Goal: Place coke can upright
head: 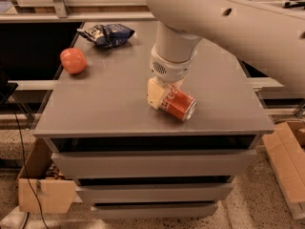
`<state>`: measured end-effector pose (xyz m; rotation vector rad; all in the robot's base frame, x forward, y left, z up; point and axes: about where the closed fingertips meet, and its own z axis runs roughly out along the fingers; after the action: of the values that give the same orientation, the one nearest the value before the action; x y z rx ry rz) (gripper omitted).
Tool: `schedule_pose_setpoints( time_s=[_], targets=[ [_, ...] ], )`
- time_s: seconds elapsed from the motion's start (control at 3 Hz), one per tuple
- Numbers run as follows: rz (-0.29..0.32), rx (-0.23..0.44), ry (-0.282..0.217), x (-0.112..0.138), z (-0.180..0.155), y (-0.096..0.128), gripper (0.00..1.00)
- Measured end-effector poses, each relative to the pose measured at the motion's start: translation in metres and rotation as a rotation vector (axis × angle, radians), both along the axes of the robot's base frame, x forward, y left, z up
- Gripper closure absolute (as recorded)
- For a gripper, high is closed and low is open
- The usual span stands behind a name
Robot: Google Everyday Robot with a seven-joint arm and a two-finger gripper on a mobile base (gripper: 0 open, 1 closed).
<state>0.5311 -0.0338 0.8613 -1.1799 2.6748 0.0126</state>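
One coke can (pixel 179 105) lay on its side near the grey table's (pixel 109 104) front edge, the gripper (pixel 163 96) down against it; whether the jaws pinched it could not be told.

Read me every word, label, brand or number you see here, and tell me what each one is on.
No text reads clearly.
Coke can, lying on its side near the front of the table: white script on red, too blurred to read.
Blue snack bag, at the table's back: pale markings, too blurred to read.
Claw, down against the can: no text visible.
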Motion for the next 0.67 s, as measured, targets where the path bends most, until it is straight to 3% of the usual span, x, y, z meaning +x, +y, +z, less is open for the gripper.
schedule_pose_setpoints(
  time_s=[0.33, 0.67],
  targets=[
    [0.037, 0.096, -0.09, 0.006, 0.03, -0.002, 1.0],
    [0.069, 0.26, -0.225, 0.017, 0.071, -0.001, 1.0]
  ],
)
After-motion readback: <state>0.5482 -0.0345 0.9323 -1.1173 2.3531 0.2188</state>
